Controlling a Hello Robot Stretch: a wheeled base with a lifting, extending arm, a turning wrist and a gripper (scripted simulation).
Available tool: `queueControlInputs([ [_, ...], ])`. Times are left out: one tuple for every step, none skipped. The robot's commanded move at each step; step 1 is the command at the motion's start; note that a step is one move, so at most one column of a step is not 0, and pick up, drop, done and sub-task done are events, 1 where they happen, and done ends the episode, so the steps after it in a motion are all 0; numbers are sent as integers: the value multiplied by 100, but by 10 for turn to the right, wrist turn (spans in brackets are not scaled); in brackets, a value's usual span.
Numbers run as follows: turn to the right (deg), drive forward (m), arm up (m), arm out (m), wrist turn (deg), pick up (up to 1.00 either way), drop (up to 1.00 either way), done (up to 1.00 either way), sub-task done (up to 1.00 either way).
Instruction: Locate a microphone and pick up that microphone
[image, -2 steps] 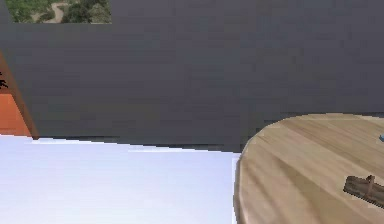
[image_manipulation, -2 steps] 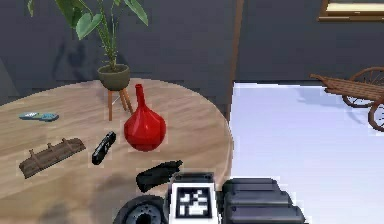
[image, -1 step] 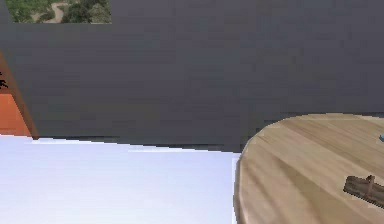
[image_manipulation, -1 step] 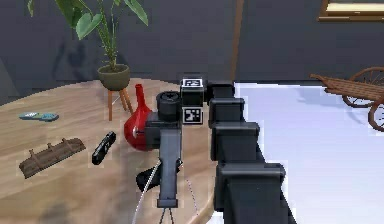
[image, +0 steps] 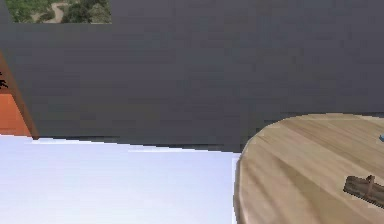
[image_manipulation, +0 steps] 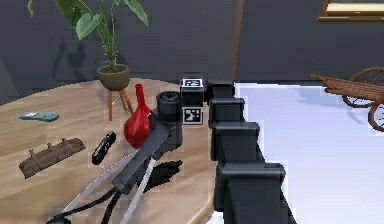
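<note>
1. The microphone (image_manipulation: 104, 148) is read, from its shape alone, as the short dark stick with a pale tip lying flat on the round wooden table (image_manipulation: 70, 100)
2. It lies between a brown rack-like piece (image_manipulation: 52, 157) and a red vase (image_manipulation: 137, 122), near both but apart from them
3. The gripper (image_manipulation: 108, 195) stretches over the tabletop just beside the stick, its thin fingers pointing toward the arm side view's lower left; whether it is over, beside or touching the stick cannot be told
4. The claw is open, and it has nothing in it
5. The stick will probably handle as a light, rigid piece with a smooth round barrel, so it may roll on the wood or slip under a loose hold
6. The best place to take it looks like the middle of the dark barrel, with the fingers set across its length and away from the pale tip, which may be the more delicate head
7. The vase is tall and narrow and stands close by, with a potted plant (image_manipulation: 112, 72) behind it, so a sideways sweep could tip the vase
</note>
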Motion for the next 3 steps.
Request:
queueControlInputs([
  [0,0,0,0,450,0,0,0,0],
  [0,0,0,0,450,0,0,0,0],
  [0,0,0,0,30,0,0,0,0],
])
